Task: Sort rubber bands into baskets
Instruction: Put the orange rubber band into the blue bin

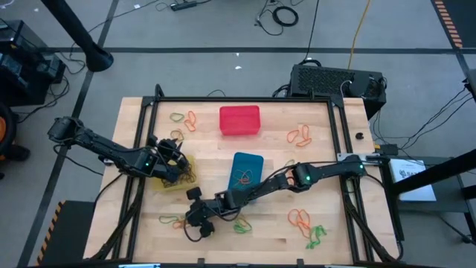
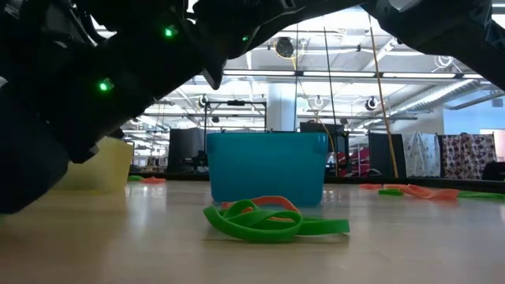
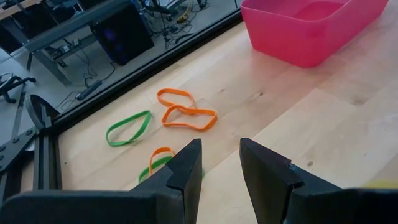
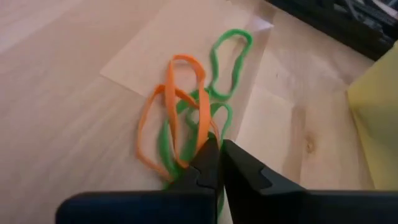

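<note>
Three baskets stand on the wooden table: red [image 1: 239, 120] at the far middle, blue [image 1: 247, 170] in the centre, yellow [image 1: 172, 179] to the left. My right gripper [image 4: 214, 155] reaches to the near left [image 1: 195, 217] and is shut at a small pile of orange and green rubber bands [image 4: 180, 118] lying on the table. My left gripper [image 3: 221, 162] hovers open and empty by the yellow basket [image 1: 169, 160]. Beyond it lie loose orange [image 3: 186, 115] and green [image 3: 127, 127] bands. My right gripper meets the pile at the edge nearest it, where an orange and a green strand [image 4: 208, 134] run together under the fingertips. The fingers slant down from the table's right side. Which strands lie between them the fingers hide. The loops lie flat and slack on the table.
More rubber bands lie at the far left [image 1: 182, 119], far right [image 1: 301, 135] and near right [image 1: 305, 223]. Another green and orange tangle [image 2: 268, 221] lies in front of the blue basket [image 2: 267, 166]. A black frame rail [image 1: 245, 100] borders the table.
</note>
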Controlling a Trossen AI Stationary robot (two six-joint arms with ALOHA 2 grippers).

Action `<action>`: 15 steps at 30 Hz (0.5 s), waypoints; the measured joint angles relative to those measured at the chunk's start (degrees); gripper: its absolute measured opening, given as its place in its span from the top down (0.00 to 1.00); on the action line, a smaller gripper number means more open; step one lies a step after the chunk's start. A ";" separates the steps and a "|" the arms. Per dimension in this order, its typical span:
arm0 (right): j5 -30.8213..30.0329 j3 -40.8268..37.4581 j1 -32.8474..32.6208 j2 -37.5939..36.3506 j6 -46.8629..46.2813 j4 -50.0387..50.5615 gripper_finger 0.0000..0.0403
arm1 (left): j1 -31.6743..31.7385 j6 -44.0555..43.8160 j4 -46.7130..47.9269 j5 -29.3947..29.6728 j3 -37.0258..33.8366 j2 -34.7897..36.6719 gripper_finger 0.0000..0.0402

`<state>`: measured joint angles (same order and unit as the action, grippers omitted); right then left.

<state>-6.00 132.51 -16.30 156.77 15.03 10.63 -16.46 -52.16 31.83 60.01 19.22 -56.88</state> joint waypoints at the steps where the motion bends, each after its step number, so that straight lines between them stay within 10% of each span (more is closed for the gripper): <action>1: -0.03 0.00 -0.01 0.00 0.02 -0.23 0.97 | 0.01 0.00 0.00 0.00 0.00 0.00 0.71; 15: -5.28 0.09 -0.27 -3.98 0.97 -5.85 0.99 | 0.00 0.00 -0.01 0.00 0.00 -0.01 0.71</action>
<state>-11.28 132.60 -16.57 152.79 15.99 4.78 -16.46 -52.16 31.82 60.01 19.22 -56.90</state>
